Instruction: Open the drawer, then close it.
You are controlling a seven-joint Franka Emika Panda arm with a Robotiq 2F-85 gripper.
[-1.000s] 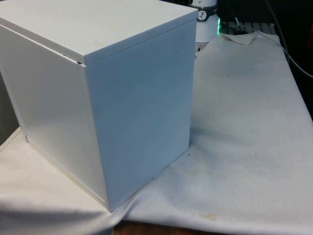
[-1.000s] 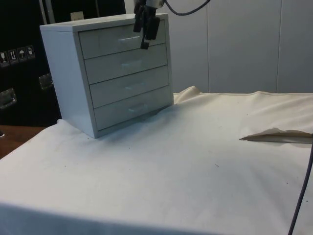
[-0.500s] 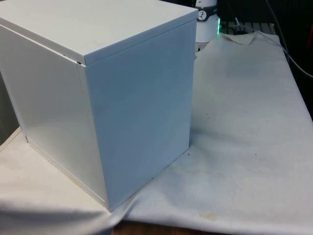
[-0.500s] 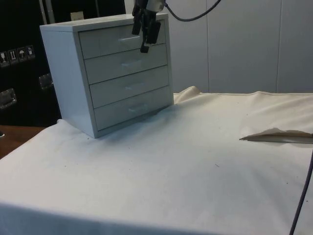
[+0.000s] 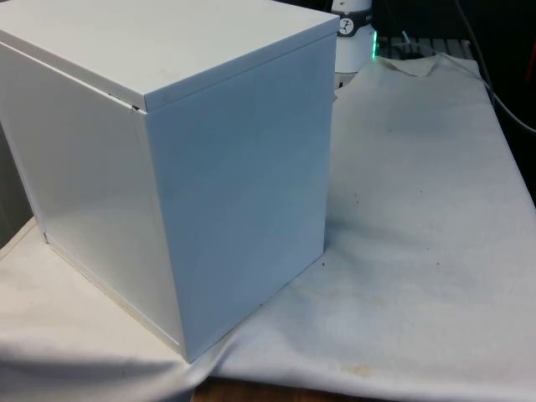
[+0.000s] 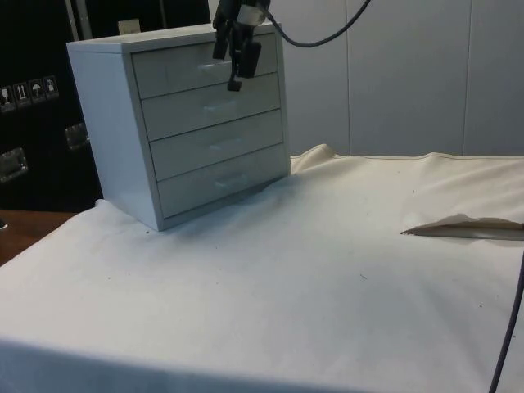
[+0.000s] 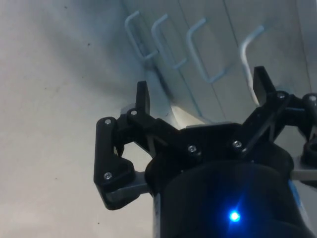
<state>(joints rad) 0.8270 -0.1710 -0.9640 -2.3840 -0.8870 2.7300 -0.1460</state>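
Gripper [image 6: 234, 69] hangs right in front of the top drawer [image 6: 205, 69], fingers [image 7: 142, 97] spread wide apart, one tip close by that drawer's handle [image 7: 250, 58]. Risk, I'd say: close off-line and the fingers slide past the thin handle, or nudge the chest of drawers [image 5: 167, 167] across the cloth [image 6: 327, 270]. It's a white four-drawer unit, every drawer shut, slim pale bar handles stacked below the gripper.
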